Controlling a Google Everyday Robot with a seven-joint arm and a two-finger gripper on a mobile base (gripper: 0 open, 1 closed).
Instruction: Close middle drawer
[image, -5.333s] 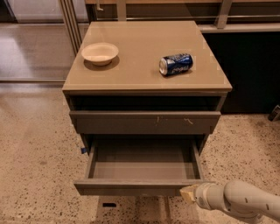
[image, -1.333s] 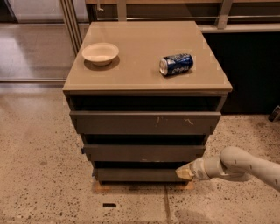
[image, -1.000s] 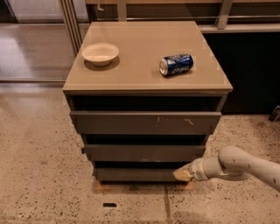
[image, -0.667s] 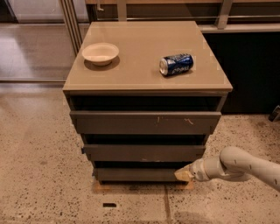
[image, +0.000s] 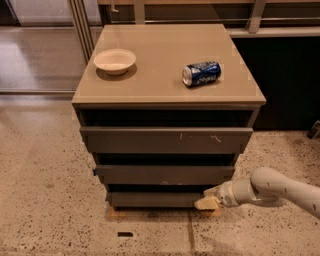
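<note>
While my gripper hangs beside the bottom front at its right end, released, the middle drawer sits pushed in; a bowl near the left edge of the table, a can toward the right edge.

Upper left of the tan cabinet top: 1 pale, shallow bowl, upright. Well apart, toward upper centre-right: 1 blue can, lying on its side. Across the bottom of the frame: speckled floor, with 1 small dark mark at bottom centre-left and the gripper low at lower right.
</note>
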